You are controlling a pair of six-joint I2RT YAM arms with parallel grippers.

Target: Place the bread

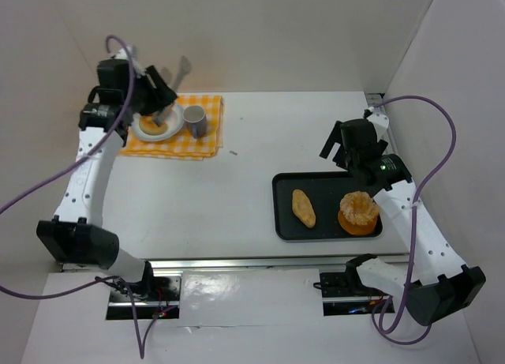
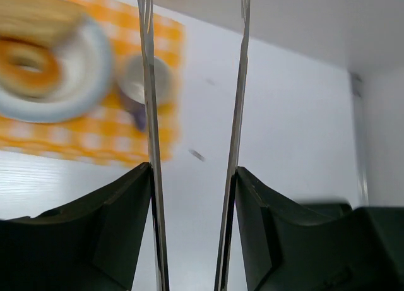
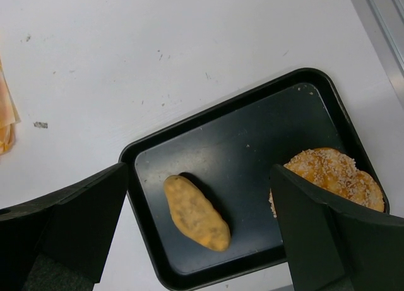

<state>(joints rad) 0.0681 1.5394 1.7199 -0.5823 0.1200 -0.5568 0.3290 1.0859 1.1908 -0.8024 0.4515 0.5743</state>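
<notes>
From where I am standing, two pieces of the bread are lying on the white plate [image 2: 76, 57] at about 10 o'clock on the desk [image 1: 252, 143]: the glazed ring [image 2: 25, 67] and, touching it on its 12 o'clock side, an oval roll [image 2: 38, 16]. The left tool [image 2: 194, 7] is hanging above them with a pair of metal tongs between its fingers. The last roll [image 3: 196, 213] is lying in the black tray [image 3: 252, 165] at about 4 o'clock, and the right tool [image 3: 199, 174] is hovering over it, fingers spread wide and holding nothing. I am guessing this roll is the one to fetch next. To do it well, the right tool should be turning so its fingers cross the roll's short width, since the roll is slanting from 11 to 5 o'clock in the wrist view. It should then be sinking straight down and closing gently, because the matte golden crust looks soft. It should also be staying clear of the sugared, fluted orange pastry [image 3: 331, 174] at the roll's 3 o'clock. The tray looks smooth and raised at the rim. The plate is sitting on an orange checked cloth [image 2: 82, 142], with a small grey cup [image 2: 142, 79] just beside it at 3 o'clock, leaving little room for setting down.
</notes>
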